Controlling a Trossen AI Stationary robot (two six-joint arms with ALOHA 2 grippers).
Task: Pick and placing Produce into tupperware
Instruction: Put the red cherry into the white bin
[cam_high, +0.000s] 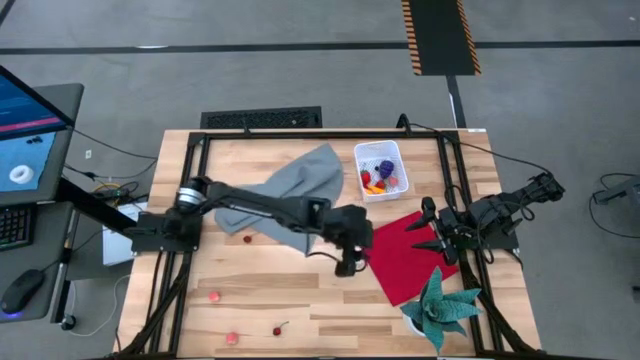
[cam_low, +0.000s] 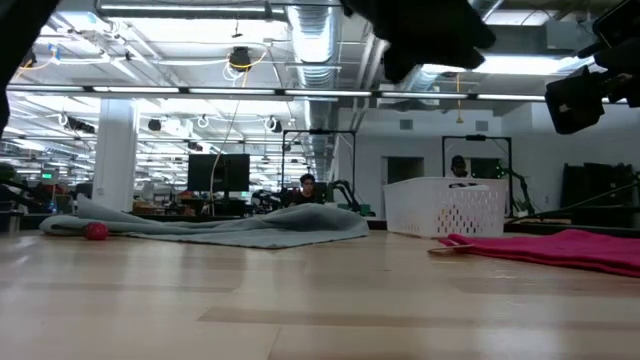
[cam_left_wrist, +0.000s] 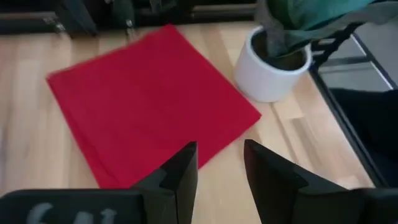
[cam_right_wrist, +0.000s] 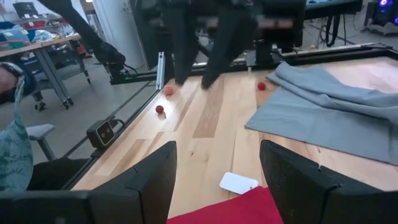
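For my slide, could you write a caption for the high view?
Left hand hovers open beside the red cloth; white tub already holds some produce.

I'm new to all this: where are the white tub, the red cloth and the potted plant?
white tub (cam_high: 401, 153): high view, on its far rim.
red cloth (cam_high: 405, 262): high view, on its middle.
potted plant (cam_left_wrist: 268, 79): left wrist view, on its white pot's wall.

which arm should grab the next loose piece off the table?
Left, probably. The left gripper is open, empty and mid-table, on the same side as the loose berries and cherry. The right gripper sits open over the red cloth, farther away.
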